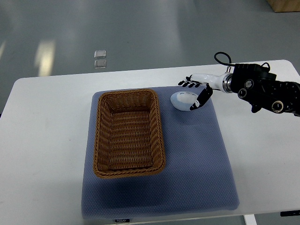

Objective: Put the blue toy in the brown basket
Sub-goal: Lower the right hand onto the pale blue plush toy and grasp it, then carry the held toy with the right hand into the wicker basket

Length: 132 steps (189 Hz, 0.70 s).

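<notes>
The black-tipped fingers [189, 84] of the right hand [197, 91] are seen spread over the far side of the toy [180, 100], while the thumb [202, 98] is angled down along the toy's right flank. The toy is thus bracketed between fingers and thumb, but it cannot be told whether a firm grip is made or the toy is only touched; the hand is seen partly open around it. The toy, pale blue-white and rounded, is seen on the mat [197, 159], at the mat's far right corner, just beside the right wall of the basket [129, 133] and outside it.

Behind the hand, a white wrist [213, 79] is joined to a black forearm [267, 91], which is brought in from the right edge of the view. A black cable [221, 57] is looped above the wrist.

The basket, brown and woven, is set on the left part of the mat with its long side running away from the robot. The mat is laid on a white table [42, 140]. Beyond the table, two small squares [100, 58] are seen on the grey floor [164, 28].
</notes>
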Tool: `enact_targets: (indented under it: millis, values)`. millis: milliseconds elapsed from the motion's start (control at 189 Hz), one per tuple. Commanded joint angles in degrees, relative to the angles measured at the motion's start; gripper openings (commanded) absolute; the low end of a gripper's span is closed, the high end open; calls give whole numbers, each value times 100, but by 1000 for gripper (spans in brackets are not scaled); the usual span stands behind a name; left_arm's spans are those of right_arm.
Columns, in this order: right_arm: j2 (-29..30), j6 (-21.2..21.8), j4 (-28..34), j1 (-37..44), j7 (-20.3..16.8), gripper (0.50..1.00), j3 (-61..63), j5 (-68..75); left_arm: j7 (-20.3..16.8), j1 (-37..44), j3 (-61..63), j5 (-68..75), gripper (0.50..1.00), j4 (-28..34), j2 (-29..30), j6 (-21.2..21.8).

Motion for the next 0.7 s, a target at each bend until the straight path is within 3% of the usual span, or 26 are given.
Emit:
enact_targets:
  millis: [0, 159, 392, 424, 472, 498, 546, 594, 695]
  values:
    - [106, -125, -139, -87, 11, 840, -5, -16, 5, 0, 3, 0, 1000, 5, 0, 3]
    - [291, -257, -332, -166, 20, 805, -14, -25, 5, 0, -5, 0, 1000, 14, 0, 3]
    - [343, -283, -394, -245, 38, 795, -22, -42, -4, 0, -5, 0, 1000, 14, 0, 3]
    - [343, -283, -394, -245, 38, 766, -22, -42, 5, 0, -5, 0, 1000, 14, 0, 3]
    - [343, -283, -394, -237, 38, 662, -22, -60, 4, 0, -5, 0, 1000, 14, 0, 3]
    - [343, -283, -394, -237, 38, 633, -22, -60, -4, 0, -5, 0, 1000, 14, 0, 3]
    - [335, -274, -394, -219, 38, 609, -22, -77, 5, 0, -5, 0, 1000, 14, 0, 3]
    - [335, -283, -394, -184, 38, 545, -14, -95, 4, 0, 3, 0, 1000, 14, 0, 3]
    - [264, -239, -315, -88, 38, 509, 4, -77, -4, 0, 3, 0, 1000, 23, 0, 3]
